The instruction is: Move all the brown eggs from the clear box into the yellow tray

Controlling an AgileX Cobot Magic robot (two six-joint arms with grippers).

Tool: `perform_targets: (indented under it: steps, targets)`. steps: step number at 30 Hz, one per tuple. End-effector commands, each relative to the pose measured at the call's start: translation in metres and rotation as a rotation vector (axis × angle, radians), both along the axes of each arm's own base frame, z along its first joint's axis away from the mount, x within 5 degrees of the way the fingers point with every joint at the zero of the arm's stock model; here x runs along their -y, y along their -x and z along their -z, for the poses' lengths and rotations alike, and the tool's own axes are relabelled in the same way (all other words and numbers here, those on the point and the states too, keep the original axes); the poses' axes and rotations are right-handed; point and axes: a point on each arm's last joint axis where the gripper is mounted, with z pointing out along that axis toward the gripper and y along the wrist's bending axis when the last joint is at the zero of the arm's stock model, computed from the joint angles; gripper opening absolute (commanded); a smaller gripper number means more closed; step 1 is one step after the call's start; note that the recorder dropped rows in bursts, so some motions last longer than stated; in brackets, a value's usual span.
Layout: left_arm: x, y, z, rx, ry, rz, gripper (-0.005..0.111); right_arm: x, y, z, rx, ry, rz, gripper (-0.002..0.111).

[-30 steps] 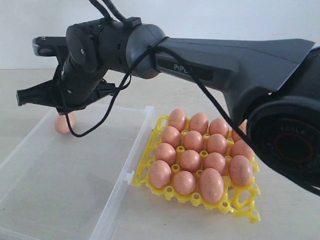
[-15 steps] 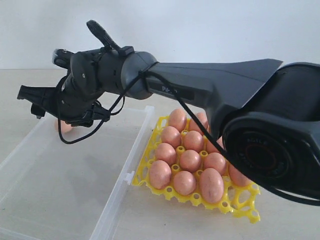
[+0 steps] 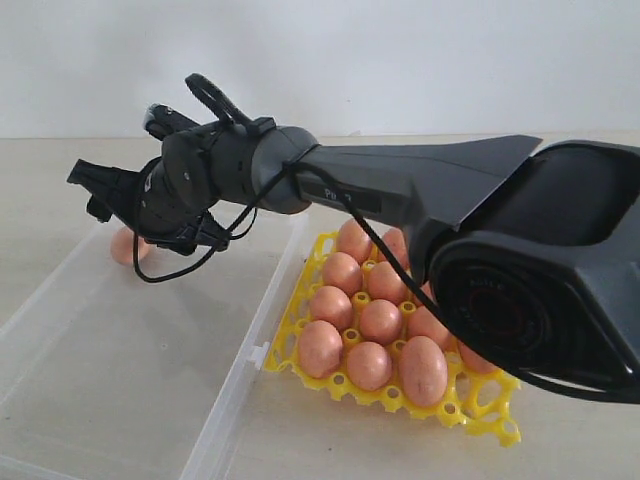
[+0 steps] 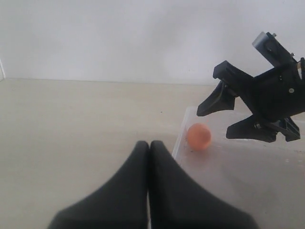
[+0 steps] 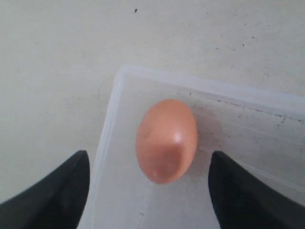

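Brown eggs (image 3: pixel 381 322): from the outside camera, nearly all seated in the yellow tray (image 3: pixel 487 410), right beside the clear box (image 3: pixel 120 380). Just one egg (image 3: pixel 126 246) lying in the box's far left corner. Right gripper (image 3: pixel 88 195) reaching across over the box, jaws apart, hanging just above that egg, not touching.

Left wrist cam next: left gripper (image 4: pixel 148 145) with jaws pressed together, nothing between them, over bare table (image 4: pixel 71 133) just outside the box wall. Same lone egg up against the corner beyond, with the right gripper wide-mouthed above it.

Right wrist cam: egg on its side, tucked into the box corner, sitting between the two spread fingers (image 5: pixel 57 191), clear of both.
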Motion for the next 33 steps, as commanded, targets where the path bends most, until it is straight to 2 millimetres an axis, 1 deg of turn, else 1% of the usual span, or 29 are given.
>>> perform_targets:
  steps: [1,6,11,14,21,33]
  targets:
    - [0.0,0.0,-0.001,0.002,0.005,0.0,-0.004,-0.004,-0.007,0.003,0.027,-0.007,-0.017,0.067]
    - [0.0,0.0,-0.001,0.002,0.005,0.0,-0.004,-0.008,-0.014,0.005,0.01,0.014,-0.031,0.067]
    - [0.0,0.0,-0.001,0.002,0.005,0.0,-0.004,-0.001,-0.021,0.008,0.001,0.031,-0.021,0.067]
    - [0.0,0.0,-0.001,0.002,0.005,0.0,-0.004,0.0,-0.022,0.01,0.004,0.036,-0.026,0.067]
    - [0.0,0.0,-0.001,0.002,0.005,0.0,-0.004,-0.004,-0.02,0.022,-0.019,0.024,-0.041,0.067]
    - [0.0,0.0,-0.001,0.002,0.005,0.0,-0.004,-0.006,-0.021,0.022,0.0,-0.006,-0.058,0.067]
